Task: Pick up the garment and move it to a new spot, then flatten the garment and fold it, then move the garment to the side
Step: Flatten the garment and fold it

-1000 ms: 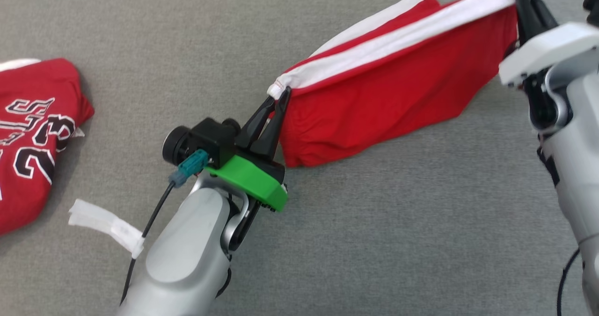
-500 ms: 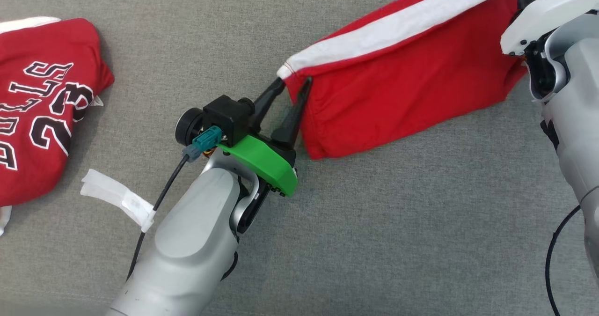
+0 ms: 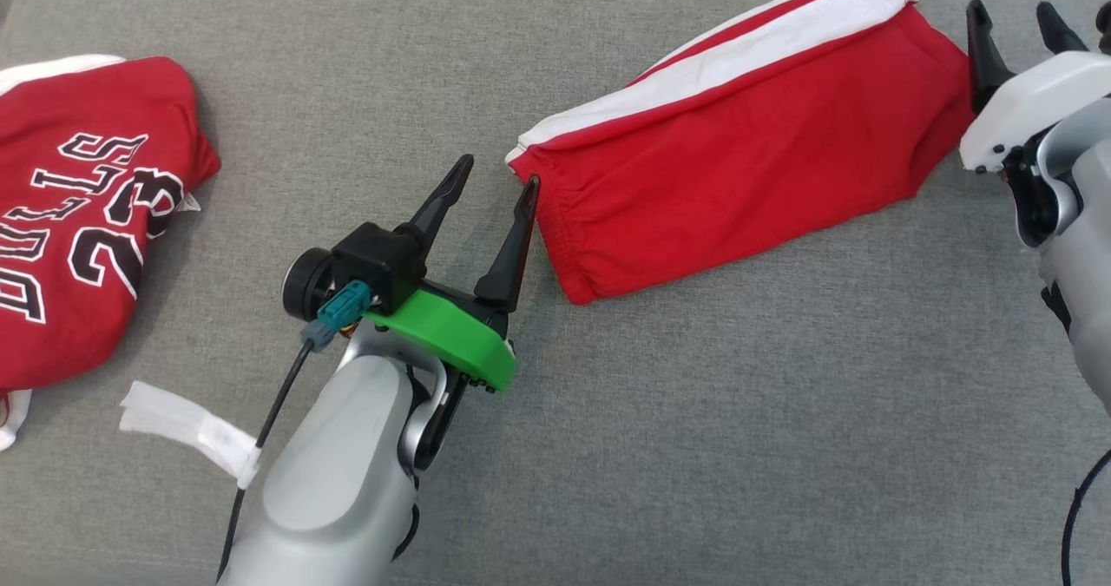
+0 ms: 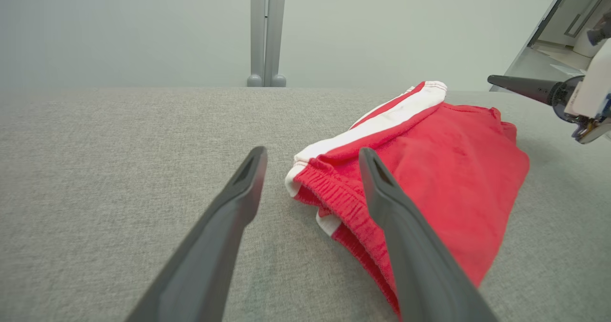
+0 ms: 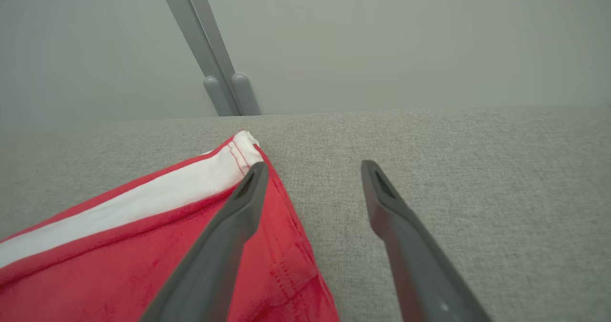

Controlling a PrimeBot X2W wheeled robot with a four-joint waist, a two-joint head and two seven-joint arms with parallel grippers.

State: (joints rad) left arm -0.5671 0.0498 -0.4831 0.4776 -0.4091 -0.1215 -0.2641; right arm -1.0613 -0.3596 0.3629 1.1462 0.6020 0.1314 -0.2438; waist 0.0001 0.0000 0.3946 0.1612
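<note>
The shorts (image 3: 738,161) are lying flat on the grey surface (image 3: 694,447), running slantwise from the middle toward the far right, with the white stripe along their far edge. The left gripper (image 3: 497,174) is hovering at their waistband end, its jaws spread wide and gripping nothing. One of its fingers is sitting just beside the elastic edge; I cannot tell whether it is touching. The right gripper (image 3: 1009,15) is hanging at the opposite end, by the leg hem, its jaws likewise spread and empty. In its wrist view one finger is overlapping the striped corner and the other is standing over bare surface. A red jersey (image 3: 78,213) is lying crumpled well apart at the left. A white tag (image 3: 187,425) is dangling from the left arm's cable (image 3: 278,404).
</note>
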